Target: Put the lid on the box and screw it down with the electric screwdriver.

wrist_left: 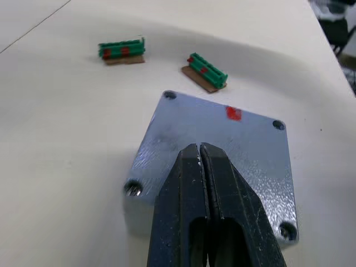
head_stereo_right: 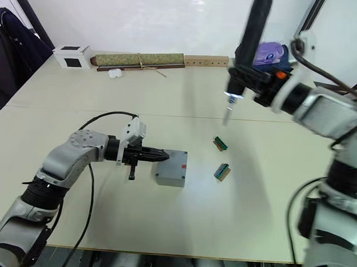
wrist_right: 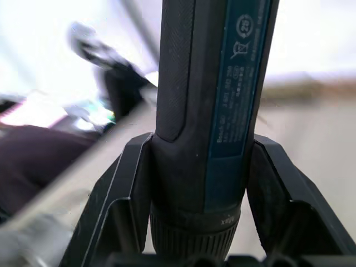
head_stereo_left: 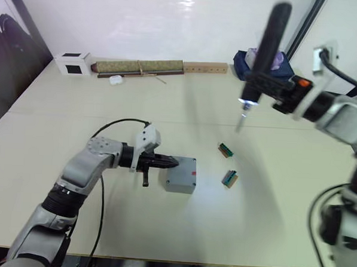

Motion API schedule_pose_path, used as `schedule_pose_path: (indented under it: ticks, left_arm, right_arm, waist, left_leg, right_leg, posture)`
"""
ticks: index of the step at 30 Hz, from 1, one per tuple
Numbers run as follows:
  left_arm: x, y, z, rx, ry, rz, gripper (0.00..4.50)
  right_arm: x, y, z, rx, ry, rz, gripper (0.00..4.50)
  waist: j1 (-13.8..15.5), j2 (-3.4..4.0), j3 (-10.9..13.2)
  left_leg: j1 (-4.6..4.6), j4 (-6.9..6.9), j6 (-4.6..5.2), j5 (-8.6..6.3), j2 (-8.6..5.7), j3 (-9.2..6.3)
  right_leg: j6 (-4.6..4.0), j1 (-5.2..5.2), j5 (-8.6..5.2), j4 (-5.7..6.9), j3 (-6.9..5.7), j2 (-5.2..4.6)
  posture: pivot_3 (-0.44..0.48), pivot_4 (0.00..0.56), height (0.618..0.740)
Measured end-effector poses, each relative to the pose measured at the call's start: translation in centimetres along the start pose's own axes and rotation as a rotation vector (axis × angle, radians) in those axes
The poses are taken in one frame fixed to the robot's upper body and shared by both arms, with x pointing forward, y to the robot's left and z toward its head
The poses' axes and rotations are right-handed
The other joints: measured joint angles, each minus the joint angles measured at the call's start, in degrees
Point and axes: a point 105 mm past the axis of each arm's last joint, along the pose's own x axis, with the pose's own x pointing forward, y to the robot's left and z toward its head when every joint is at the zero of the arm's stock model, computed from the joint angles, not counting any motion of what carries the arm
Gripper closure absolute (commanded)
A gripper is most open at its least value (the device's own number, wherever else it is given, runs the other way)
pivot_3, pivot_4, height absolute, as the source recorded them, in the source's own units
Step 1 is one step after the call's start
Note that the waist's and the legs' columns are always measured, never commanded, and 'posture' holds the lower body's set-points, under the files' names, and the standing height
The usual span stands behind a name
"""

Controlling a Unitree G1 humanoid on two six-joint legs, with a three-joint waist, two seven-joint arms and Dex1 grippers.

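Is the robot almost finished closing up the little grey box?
Partly. The lid already sits on the box, and the left gripper, fingers shut, hovers just above it. The right gripper holds the electric screwdriver high above the table, away from the box. Driving the corner screws is still left.
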Motion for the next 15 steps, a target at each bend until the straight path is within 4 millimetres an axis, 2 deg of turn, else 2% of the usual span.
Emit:
schedule_pose_path:
  ticks: [3, 5, 7, 10, 15]
  left_arm:
    - [-0.5, -0.5, 1.4, 0.070, 0.013, -0.044, 4.50]
    - [-0.6, -1.0, 2.2, 0.144, 0.037, -0.084, 4.50]
    - [-0.2, -1.8, 2.9, 0.223, 0.057, -0.123, 4.50]
    - [0.6, -2.7, 3.9, 0.274, 0.039, -0.166, 4.50]
    - [1.1, -3.1, 3.9, 0.278, 0.039, -0.186, 4.50]
  right_arm:
    - [-1.9, -2.9, -3.4, 0.038, 0.259, -0.124, 2.64]
    - [-3.0, -5.0, -6.6, 0.101, 0.403, -0.196, 2.64]
    - [-4.3, -6.4, -10.3, 0.158, 0.551, -0.246, 2.64]
    - [-5.5, -7.5, -15.1, 0.222, 0.725, -0.288, 2.64]
    - [-5.3, -8.8, -14.7, 0.104, 0.719, -0.330, 2.64]
  waist:
    - [-0.16, -0.05, 0.10]
    - [-0.33, 0.01, 0.16]
    - [-0.16, 0.04, 0.19]
    - [-0.11, 0.11, 0.28]
    - [-0.58, 0.19, 0.37]
  left_leg:
    - [-0.02, -0.02, 0.13, -0.07, 0.06, 0.04]
    - [-0.02, -0.02, 0.18, -0.11, 0.11, 0.11]
    - [-0.02, -0.03, 0.18, -0.11, 0.12, 0.09]
    - [-0.02, 0.05, 0.18, -0.10, 0.11, 0.10]
    - [0.09, 0.11, 0.18, -0.10, 0.10, 0.22]
  right_leg:
    - [0.01, -0.04, -0.01, -0.08, 0.02, 0.10]
    - [0.02, -0.08, -0.01, -0.08, 0.10, 0.20]
    - [0.02, -0.07, -0.01, -0.07, 0.11, 0.29]
    - [0.05, -0.08, 0.00, 0.00, 0.14, 0.33]
    - [0.12, -0.07, 0.04, 0.03, 0.25, 0.47]
  posture:
    - [0.000, 0.150, 0.740]
    - [0.000, 0.150, 0.740]
    - [0.000, 0.150, 0.740]
    - [0.000, 0.150, 0.740]
    - [0.000, 0.150, 0.740]
